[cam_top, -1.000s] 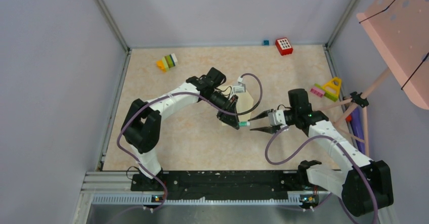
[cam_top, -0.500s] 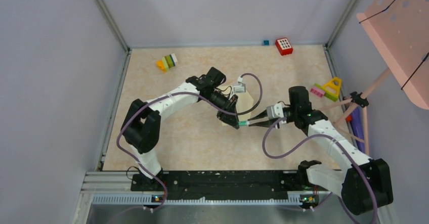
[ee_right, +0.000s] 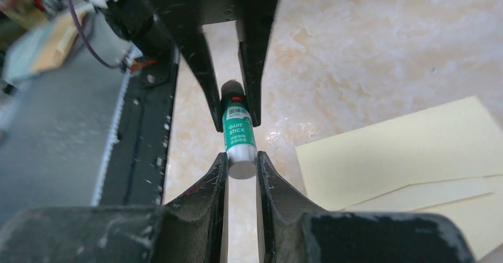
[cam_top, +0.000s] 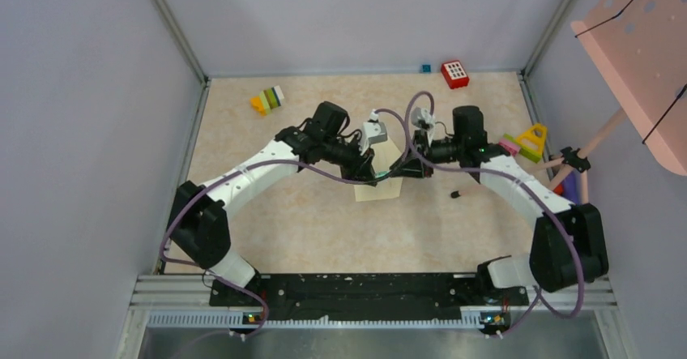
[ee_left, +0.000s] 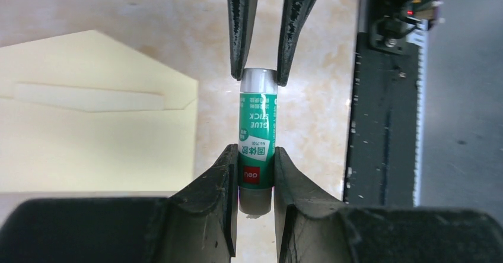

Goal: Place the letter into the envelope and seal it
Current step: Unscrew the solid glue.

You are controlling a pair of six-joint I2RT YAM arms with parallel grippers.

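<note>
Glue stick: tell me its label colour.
Glue stick: green label, white lettering, red band; clearest in the left wrist view.

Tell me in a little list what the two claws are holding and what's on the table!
left claw: shut on the red-banded end of the glue stick
right claw: shut on the pale end of the same glue stick
glue stick: green, held between both claws, beside the envelope
envelope: pale yellow, lying flat, flap open
toys: colourful blocks back left, red block at the back
</note>
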